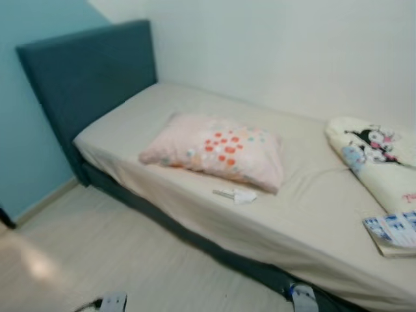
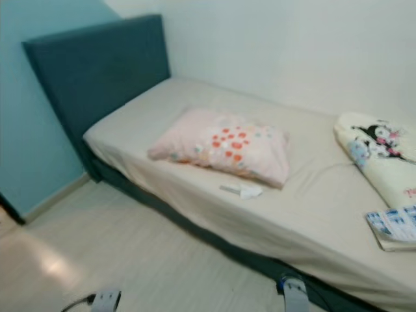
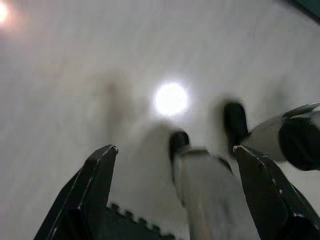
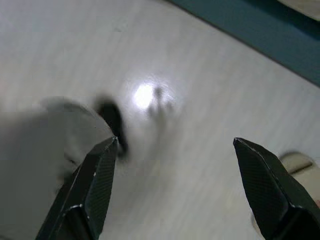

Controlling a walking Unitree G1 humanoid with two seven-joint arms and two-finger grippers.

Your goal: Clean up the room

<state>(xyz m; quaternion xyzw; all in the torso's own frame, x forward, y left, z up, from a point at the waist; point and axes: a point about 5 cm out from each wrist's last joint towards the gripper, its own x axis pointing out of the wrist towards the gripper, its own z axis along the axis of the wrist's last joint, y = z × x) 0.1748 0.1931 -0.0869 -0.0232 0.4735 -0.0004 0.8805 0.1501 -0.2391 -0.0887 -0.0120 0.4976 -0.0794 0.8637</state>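
Ahead of the robot, from about ten o'clock round to three, a single bed (image 1: 305, 227) with a cream sheet and a teal headboard (image 1: 91, 71) stands against a white wall. A pink pillow (image 1: 218, 151) with orange dots lies mid-mattress at twelve o'clock. Just in front of it, close to the near edge, sits a small white scrap (image 1: 236, 195) — too small to identify. At two o'clock a folded cartoon-print blanket (image 1: 377, 156) lies on the sheet, and at three o'clock a blue-and-white booklet (image 1: 393, 233) rests beside the mattress edge.

Both arms hang low over the pale floor (image 1: 97, 253). The left pincer (image 3: 175, 195) is spread wide and holds nothing; the right pincer (image 4: 175, 190) is likewise spread and empty, with the bed's dark base near it.

Judged from this, the tidying is at the approach stage — nothing is in hand. The next move probably calls for stepping closer toward one o'clock, then lifting the right arm over the mattress edge to reach the scrap. Open floor lies from seven to eleven o'clock; the bed frame blocks the way ahead and to the right.
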